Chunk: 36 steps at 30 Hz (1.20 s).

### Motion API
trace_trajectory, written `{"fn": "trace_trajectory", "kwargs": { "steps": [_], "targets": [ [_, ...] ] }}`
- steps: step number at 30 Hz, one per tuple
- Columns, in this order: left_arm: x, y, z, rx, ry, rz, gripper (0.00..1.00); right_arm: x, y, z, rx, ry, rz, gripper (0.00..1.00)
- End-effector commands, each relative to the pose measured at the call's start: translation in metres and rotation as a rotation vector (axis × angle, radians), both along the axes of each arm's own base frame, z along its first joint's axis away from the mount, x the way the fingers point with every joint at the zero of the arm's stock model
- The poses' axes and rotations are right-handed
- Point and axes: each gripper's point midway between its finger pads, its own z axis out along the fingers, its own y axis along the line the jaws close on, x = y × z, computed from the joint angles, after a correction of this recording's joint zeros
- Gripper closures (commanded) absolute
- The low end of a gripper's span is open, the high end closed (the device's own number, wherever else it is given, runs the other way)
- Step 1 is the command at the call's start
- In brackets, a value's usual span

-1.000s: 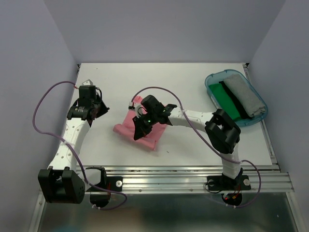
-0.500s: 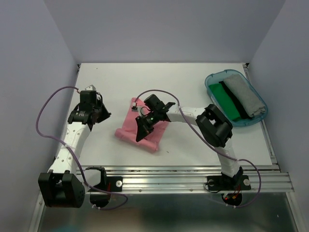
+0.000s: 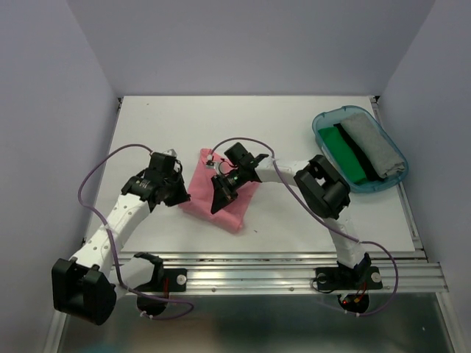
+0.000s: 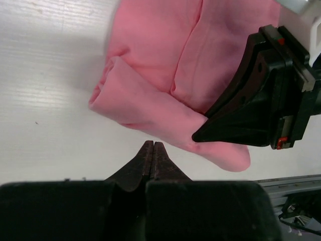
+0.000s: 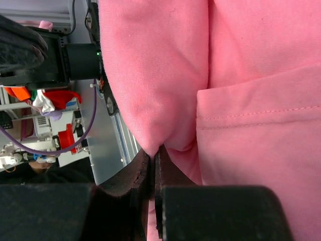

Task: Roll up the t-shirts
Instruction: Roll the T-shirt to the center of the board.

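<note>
Near the middle of the top view, on the table (image 3: 309,220): pink shirt (image 3: 232,213), folded to a narrow band, with a loose roll begun at its lower end. Over it, right gripper (image 3: 215,208), jaws pressed together on a small fold of the cloth. Just beside the shirt's left edge, left gripper (image 4: 153,146), fingers pressed together on nothing, tips just short of the roll. At upper right, well apart, teal tub (image 3: 321,125) holding a green shirt (image 3: 342,151) and a grey shirt (image 3: 372,143).

Judged step: rolling the pink shirt. To do it well, spread the left fingers before reaching in and take the roll's edge through all its layers. Keep both pinches level, turn the cloth over itself evenly and snugly, and avoid dragging the band askew or letting the roll sag open.
</note>
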Motion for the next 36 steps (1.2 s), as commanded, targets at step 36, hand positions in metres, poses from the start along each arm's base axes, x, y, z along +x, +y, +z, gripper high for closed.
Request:
{"fn": "trace_trajectory", "kwargs": {
  "steps": [36],
  "targets": [
    [0.038, -0.046, -0.05, 0.061, -0.006, -0.035, 1.0, 0.016, 0.001, 0.02, 0.053, -0.033, -0.01, 0.97]
  ]
}}
